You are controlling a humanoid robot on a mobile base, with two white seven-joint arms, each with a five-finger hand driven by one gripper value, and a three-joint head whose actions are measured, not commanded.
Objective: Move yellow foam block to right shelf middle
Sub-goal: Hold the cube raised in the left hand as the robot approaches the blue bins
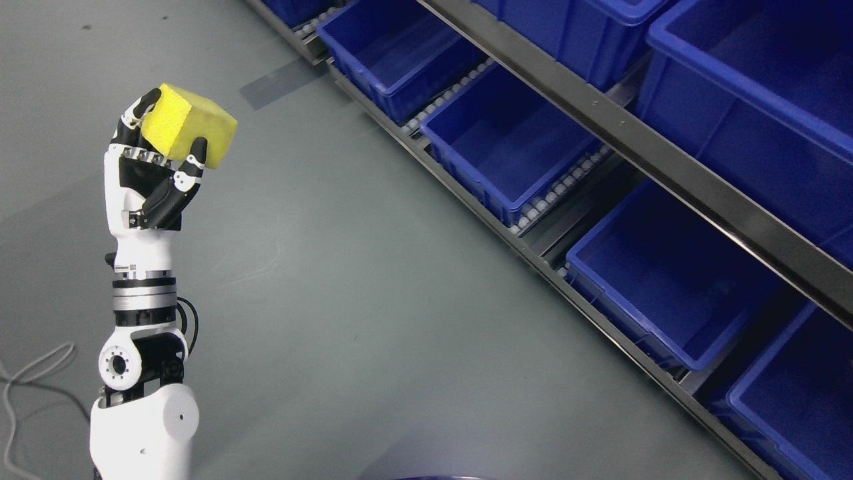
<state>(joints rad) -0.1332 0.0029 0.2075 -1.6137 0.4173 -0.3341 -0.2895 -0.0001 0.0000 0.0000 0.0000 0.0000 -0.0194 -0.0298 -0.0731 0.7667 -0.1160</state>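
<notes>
The yellow foam block is held up in the air at the upper left of the head view, above the grey floor. My left hand is shut on it, thumb on its near face and fingers behind its left side. The white left arm rises from the bottom left edge. The shelf with blue bins runs diagonally across the right side, well away from the block. My right arm does not show.
Several open blue bins sit in the shelf rows, such as one at the centre and one lower right. A dark metal rail separates the tiers. A grey cable lies on the floor at lower left.
</notes>
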